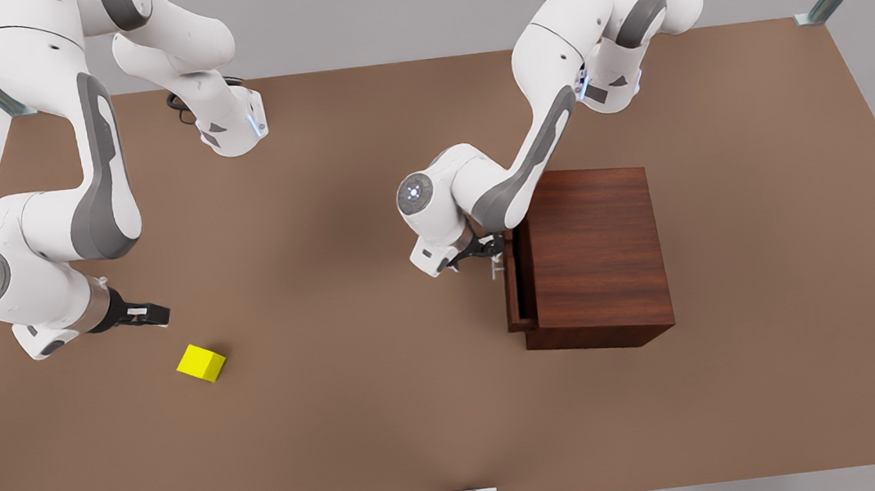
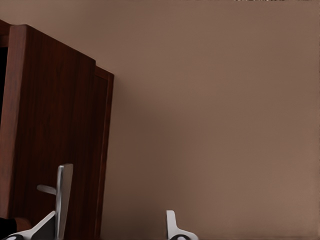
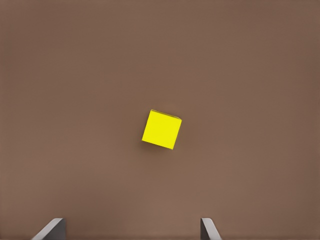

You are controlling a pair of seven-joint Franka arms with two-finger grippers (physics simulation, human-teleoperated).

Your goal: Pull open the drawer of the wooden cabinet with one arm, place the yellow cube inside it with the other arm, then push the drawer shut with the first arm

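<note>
Two tasks ran together: the left gripper (image 1: 493, 254) had its jaws spread around the drawer's handle (image 2: 63, 197), one finger hooked behind it to pull, while the right gripper's (image 1: 159, 314) spread jaws faced the yellow cube (image 3: 161, 129) beyond them.

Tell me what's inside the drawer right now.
The drawer is barely out; its interior is hidden. The yellow cube sits on the table, ahead of the open right gripper.

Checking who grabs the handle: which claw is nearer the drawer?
Left. The left claw is open at the drawer handle; the right claw is open far off, near the yellow cube.
</note>
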